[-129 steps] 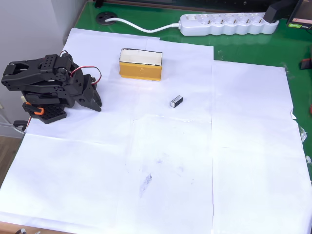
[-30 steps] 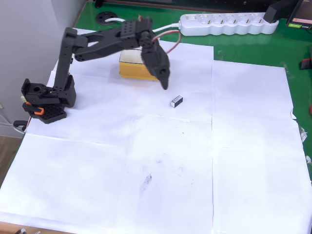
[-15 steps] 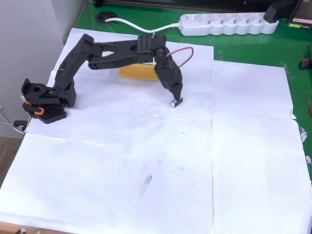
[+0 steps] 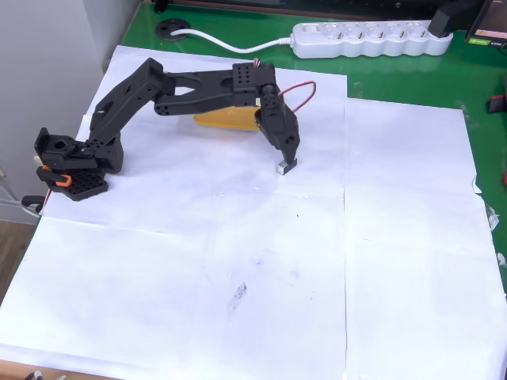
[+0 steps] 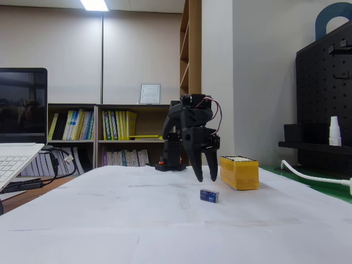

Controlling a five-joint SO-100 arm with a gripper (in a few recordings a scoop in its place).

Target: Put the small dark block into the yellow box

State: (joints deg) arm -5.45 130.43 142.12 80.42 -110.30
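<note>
1. Two fingers of the black two-finger gripper [image 5: 205, 177] hang spread apart, pointing down. In the fixed view they hold nothing, and their tips stand above the small dark block with a pale end face [image 5: 209, 196].
2. Half a second ago the gripper [image 4: 288, 157] was already at the small dark block [image 4: 285, 166] in the overhead view; now it has moved only a little further over it. One second ago it was still near the box and short of the block. So the approach is nearly finished, in my judgement.
3. The small dark block lies flat on the white paper sheets [image 4: 261, 261] that cover the green table [image 4: 396, 75]. It is in the far half of the paper, nearer to the far edge than to the near edge, and it has not moved from its earlier place.
4. The yellow rectangular box with mustard sides and pale cream inside [image 5: 239, 171] stands near the far edge of the paper, a little apart from the block. In the overhead view the arm covers most of the yellow box [image 4: 222, 119].
5. The white power strip [image 4: 364, 38] lies along the far edge of the table, well apart from the work.
6. What it means for the task: the block is not yet grasped. The next step, as I judge, is to lower the open fingers around the block and close them.
</note>
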